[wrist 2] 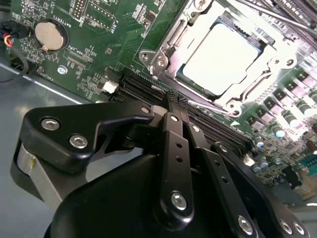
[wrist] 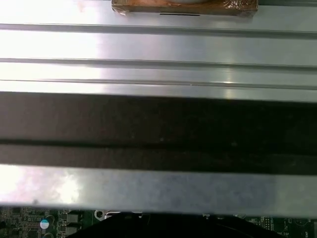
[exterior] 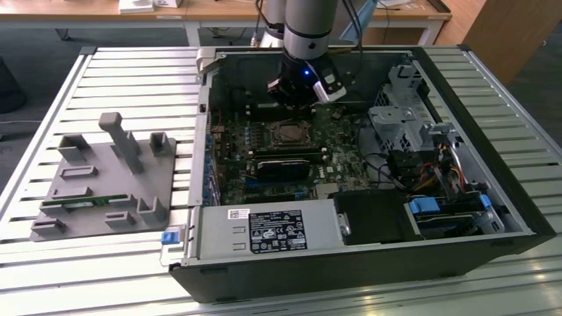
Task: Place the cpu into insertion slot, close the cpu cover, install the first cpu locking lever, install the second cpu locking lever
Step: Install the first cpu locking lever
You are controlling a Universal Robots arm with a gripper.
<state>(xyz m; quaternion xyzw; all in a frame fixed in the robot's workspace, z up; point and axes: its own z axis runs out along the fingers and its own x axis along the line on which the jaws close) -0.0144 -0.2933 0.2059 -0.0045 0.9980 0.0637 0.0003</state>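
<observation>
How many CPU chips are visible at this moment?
1. The cpu sits framed by the silver cpu cover on the green motherboard, just beyond the end effector in the second wrist view. Others could be hidden behind the arm.

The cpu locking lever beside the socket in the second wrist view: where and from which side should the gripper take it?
Judging by its pose, at the free end of the thin wire lever, which lies along the cpu cover edge nearest the gripper. Come from above and hook it sideways, since it lies low against the board and is too slim for a broad pinch. The cpu already sits under the cover.
</observation>
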